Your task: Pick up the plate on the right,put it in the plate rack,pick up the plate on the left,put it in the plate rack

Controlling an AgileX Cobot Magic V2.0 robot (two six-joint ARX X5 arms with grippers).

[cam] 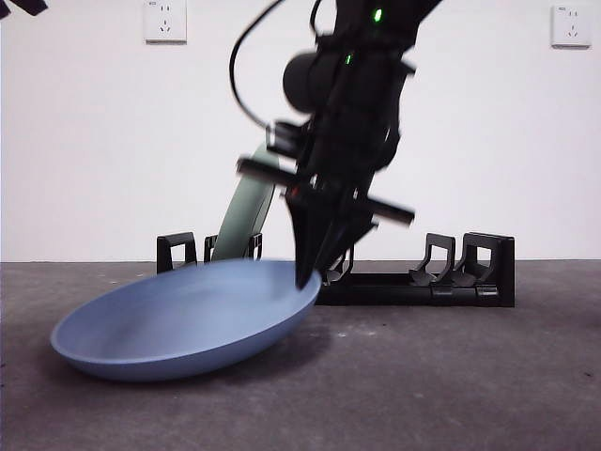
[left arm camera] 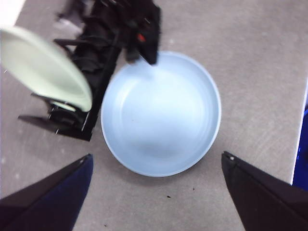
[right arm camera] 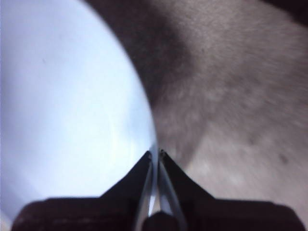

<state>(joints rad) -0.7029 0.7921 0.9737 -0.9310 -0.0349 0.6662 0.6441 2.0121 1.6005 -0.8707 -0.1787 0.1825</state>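
**K:** At the rim of the blue plate, side nearest the plate rack, the right gripper is clamped down. Right wrist view shows both jaws pinched on the thin edge, one inside, one outside.

**M:** Plate off the table?

**K:** Partly. Gripped side is tilted up, the far side looks to be resting on the grey table. So I'd call this the start of the lift.

**M:** And the green plate?

**K:** Already standing on edge in the rack, towards one end. Prongs next to it look free, as do the ones at the other end.

**M:** Left gripper?

**K:** Hovering high above, jaws spread wide, holding nothing. Just waiting.

**M:** Advice for the lift?

**K:** Bite is shallow and right at the rim, so the plate probably wants to swing or slip. Raise slowly, let the low edge peel off the table, don't drag it. Rotate it upright before moving over the rack, keeping clear of the green plate. Then lower it edge-first between a free pair of prongs.

**M:** Main risk?

**K:** Plate pivoting in the jaws mid-rotate. It's close to the rack already, so the rim could clip the prongs if it's carried too low.
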